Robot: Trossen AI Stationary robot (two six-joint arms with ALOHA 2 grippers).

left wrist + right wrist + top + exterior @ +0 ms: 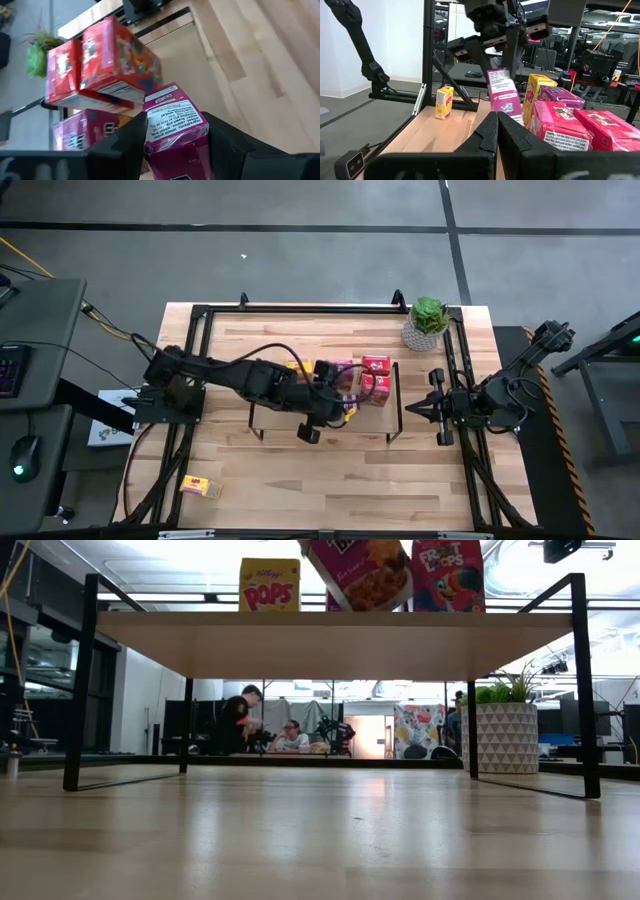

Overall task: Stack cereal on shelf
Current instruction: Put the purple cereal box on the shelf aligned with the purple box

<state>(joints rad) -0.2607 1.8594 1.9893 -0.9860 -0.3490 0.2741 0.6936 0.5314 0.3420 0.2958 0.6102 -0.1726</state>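
My left gripper [340,408] reaches over the shelf [270,402] and is shut on a magenta cereal box [172,117], which also shows tilted in the low view [360,570]. On the light-wood shelf board stand a yellow box [297,368], another magenta box [337,370] and two red boxes [375,376]. A second yellow box [200,487] lies on the tabletop near the near-left corner. My right gripper [435,408] waits shut to the right of the shelf. My left gripper pinches the magenta box between its two fingers [132,137], one on each of two opposite faces, near its upper end [499,77]. The fingers come from above, pointing down. The box hangs tilted below them over the shelf board; whether its lower corner [345,606] touches the board, I cannot tell.
A potted green plant [428,322] stands at the table's far right, beside the shelf's right legs [585,690]. The shelf board's near half [300,425] is bare wood. People sit in the room beyond the table [245,720].
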